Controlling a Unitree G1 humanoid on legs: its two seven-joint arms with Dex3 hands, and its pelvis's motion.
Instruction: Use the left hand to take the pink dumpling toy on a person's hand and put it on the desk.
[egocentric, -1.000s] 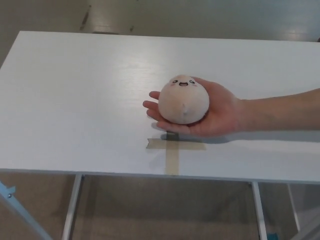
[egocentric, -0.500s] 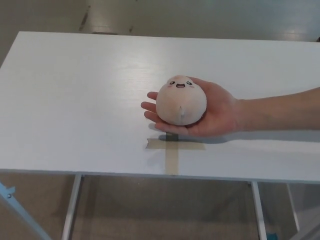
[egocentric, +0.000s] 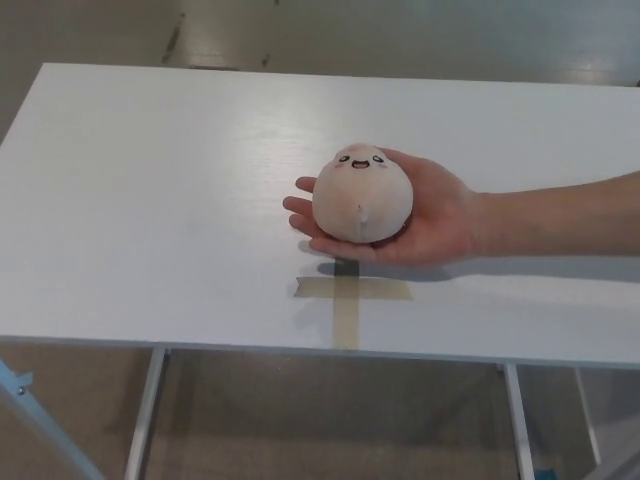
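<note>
Neither robot hand shows, so their state cannot be told. The dumpling (egocentric: 362, 195) (pale pink, with a small stitched face) sits on a person's open palm (egocentric: 425, 222) above the desk (egocentric: 150, 200), just behind a tape cross (egocentric: 347, 295). The forearm runs off the right edge.

Pink dumpling toy (egocentric: 362, 194) resting in a person's open palm (egocentric: 425, 225), above white desk (egocentric: 150, 200), tape cross (egocentric: 348, 292) beneath

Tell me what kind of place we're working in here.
Probably an indoor test or lab setup: a plain white rectangular desk on metal legs, a cross of beige tape marking a spot, bare floor beyond, and a person's hand offering the round pink dumpling toy.
</note>
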